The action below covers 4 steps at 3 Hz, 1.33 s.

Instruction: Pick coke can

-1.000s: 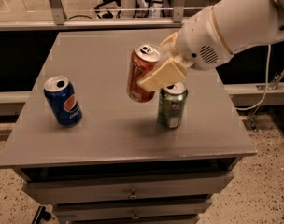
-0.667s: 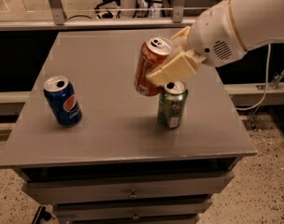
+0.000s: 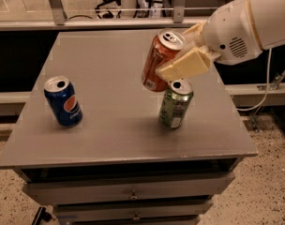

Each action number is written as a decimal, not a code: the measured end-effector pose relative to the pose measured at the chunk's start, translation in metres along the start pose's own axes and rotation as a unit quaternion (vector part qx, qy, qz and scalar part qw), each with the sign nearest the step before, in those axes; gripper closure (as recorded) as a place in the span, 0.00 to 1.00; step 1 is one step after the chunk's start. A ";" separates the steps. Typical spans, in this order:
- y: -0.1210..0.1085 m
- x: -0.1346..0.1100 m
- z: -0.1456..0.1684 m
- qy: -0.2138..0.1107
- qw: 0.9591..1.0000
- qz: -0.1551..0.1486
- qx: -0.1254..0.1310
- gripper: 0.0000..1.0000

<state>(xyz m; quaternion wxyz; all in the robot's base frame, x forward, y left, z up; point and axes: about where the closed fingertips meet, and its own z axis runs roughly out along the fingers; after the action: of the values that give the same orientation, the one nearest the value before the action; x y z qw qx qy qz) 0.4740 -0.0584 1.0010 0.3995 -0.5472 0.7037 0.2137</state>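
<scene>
— Where is the glossy red-orange aluminium coke can [image 3: 159,60]?
— Tilted in the air just above the green cylindrical metal can [image 3: 175,104], clamped between the white gripper's [image 3: 174,53] flat cream fingers [image 3: 185,64]

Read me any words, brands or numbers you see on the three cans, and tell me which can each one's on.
Blue can: the word 'pepsi' in white, below a round red-white-blue logo.
Red can, held tilted above the table by the gripper: white lettering and label patch, not legible.
Green can: markings not legible.
</scene>
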 end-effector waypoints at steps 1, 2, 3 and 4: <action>0.000 0.000 -0.003 -0.008 1.000 0.001 0.001 1.00; 0.000 -0.002 -0.004 -0.013 1.000 0.000 -0.001 1.00; 0.002 -0.006 -0.001 -0.017 1.000 -0.004 -0.007 1.00; 0.007 -0.020 0.006 -0.025 0.999 -0.012 -0.016 1.00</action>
<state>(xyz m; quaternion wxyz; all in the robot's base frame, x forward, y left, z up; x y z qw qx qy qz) 0.4713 -0.0393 1.0125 0.4107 -0.5569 0.6832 0.2334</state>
